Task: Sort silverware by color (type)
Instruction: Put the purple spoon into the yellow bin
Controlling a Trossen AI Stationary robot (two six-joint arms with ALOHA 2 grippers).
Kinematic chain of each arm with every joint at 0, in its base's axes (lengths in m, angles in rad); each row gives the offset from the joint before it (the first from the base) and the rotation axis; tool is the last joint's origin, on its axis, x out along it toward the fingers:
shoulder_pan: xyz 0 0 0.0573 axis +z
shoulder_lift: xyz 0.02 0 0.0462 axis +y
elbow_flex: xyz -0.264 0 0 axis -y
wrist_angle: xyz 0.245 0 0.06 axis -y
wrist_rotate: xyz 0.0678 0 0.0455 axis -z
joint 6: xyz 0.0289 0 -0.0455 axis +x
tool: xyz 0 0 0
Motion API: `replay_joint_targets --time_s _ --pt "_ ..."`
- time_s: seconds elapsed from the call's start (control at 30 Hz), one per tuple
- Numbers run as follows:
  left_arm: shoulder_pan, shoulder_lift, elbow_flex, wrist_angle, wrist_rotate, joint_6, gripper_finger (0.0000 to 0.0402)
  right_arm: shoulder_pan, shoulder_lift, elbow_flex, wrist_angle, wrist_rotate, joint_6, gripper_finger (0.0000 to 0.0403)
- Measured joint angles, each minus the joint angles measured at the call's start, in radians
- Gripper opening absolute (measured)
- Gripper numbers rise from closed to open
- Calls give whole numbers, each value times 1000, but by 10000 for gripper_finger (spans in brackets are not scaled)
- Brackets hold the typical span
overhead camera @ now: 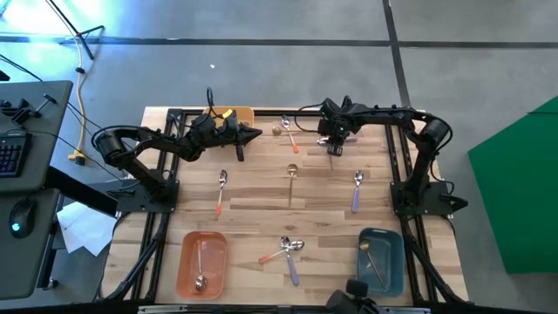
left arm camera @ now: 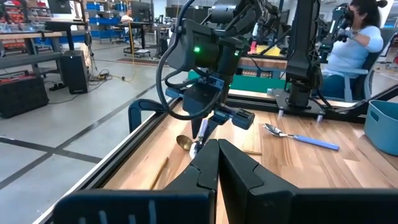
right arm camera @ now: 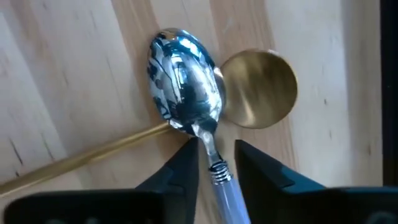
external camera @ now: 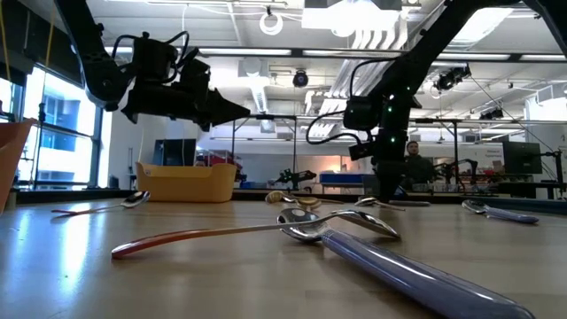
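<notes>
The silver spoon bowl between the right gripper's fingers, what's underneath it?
A gold spoon lies under the lavender-handled spoon; its handle's junction with its bowl is covered. The right gripper straddles the neck.

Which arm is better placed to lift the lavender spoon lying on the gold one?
The right gripper: its fingers already straddle the lavender spoon neck over the gold spoon. The left gripper hangs shut, off to the side.

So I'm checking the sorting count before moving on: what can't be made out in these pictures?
- Yellow bin: high view, the left hand and its arm cover most of it, contents hidden.
- Lavender spoon at the right hand: right wrist view, handle cut off by the bottom edge.
- Gold spoon beside it: bowl partly under the silver bowl.
</notes>
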Motion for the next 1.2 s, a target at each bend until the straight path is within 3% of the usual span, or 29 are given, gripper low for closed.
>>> replay_joint_targets --time_s 0.17,0.43,0.67,0.83,0.97,1.2 --pt "0 0 0 4 -4 -2 1 4 0 0 -17 15 17 10" --pt "19 -17 -30 28 -35 -11 1 19 -84 0 -31 37 64 2" --pt "75 -152 -105 31 -36 -11 1 60 -240 0 -20 -6 164 0" --pt "99 -236 -145 30 -35 -11 1 100 -273 2 -31 -14 218 1" --pt "103 -271 -164 26 -34 -11 1 83 -229 2 -93 4 224 26" --pt "103 -271 -165 23 -34 -11 1 13 -88 2 -93 5 147 133"
